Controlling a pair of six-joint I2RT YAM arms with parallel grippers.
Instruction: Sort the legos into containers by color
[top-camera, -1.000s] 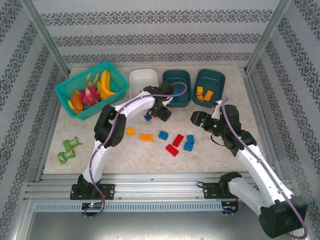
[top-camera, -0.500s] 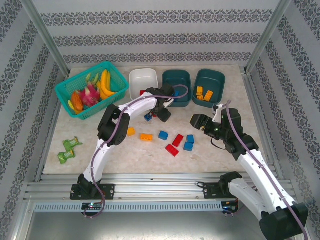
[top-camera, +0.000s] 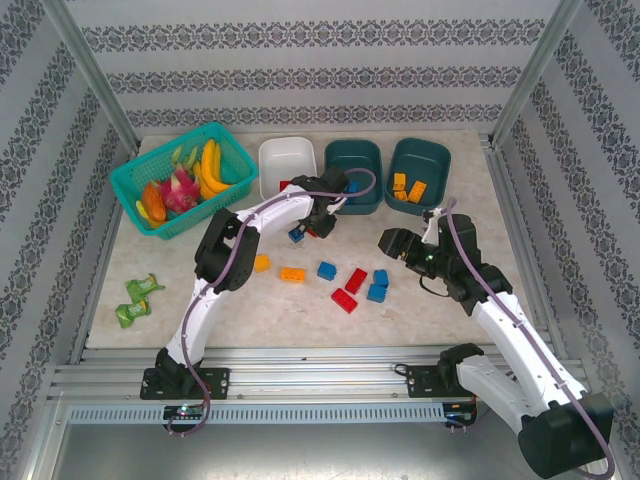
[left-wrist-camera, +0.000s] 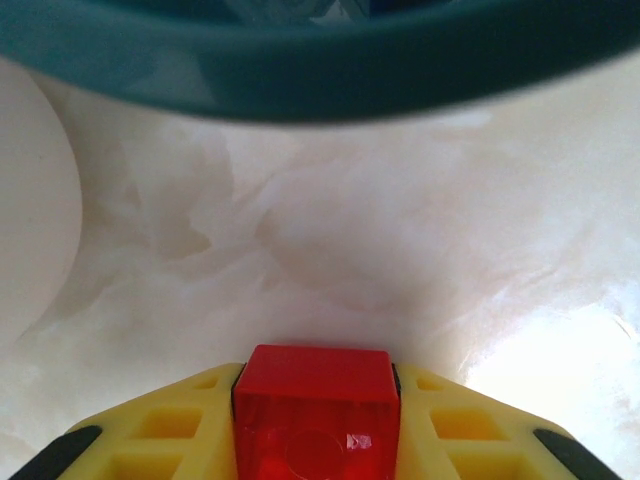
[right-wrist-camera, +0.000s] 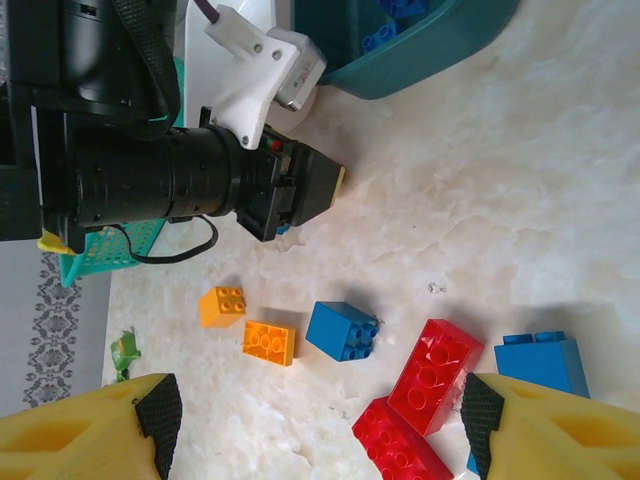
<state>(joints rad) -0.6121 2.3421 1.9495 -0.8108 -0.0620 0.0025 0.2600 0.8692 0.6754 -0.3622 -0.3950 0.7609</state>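
Observation:
My left gripper (top-camera: 318, 225) is shut on a red lego (left-wrist-camera: 318, 405), squeezed between its yellow fingers (left-wrist-camera: 150, 440) just in front of the middle teal tub (top-camera: 354, 170), which holds blue legos. A blue lego (top-camera: 297, 235) lies beside that gripper. The white tub (top-camera: 286, 165) has a red lego in it, and the right teal tub (top-camera: 418, 165) has orange ones. Loose legos lie mid-table: two orange (top-camera: 261, 263) (top-camera: 292, 274), blue (top-camera: 326, 270), two red (top-camera: 356, 280) (top-camera: 344, 300), two blue (top-camera: 379, 285). My right gripper (top-camera: 392, 240) (right-wrist-camera: 320, 430) hangs open above them, holding nothing.
A turquoise basket (top-camera: 135, 190) of toy fruit stands at the back left. Green crumpled wrappers (top-camera: 137, 300) lie near the left edge. The three tubs line the back of the table, and metal frame posts rise at the corners.
My left gripper has closed on the red lego near the middle tub. The right arm has edged slightly left, still open.

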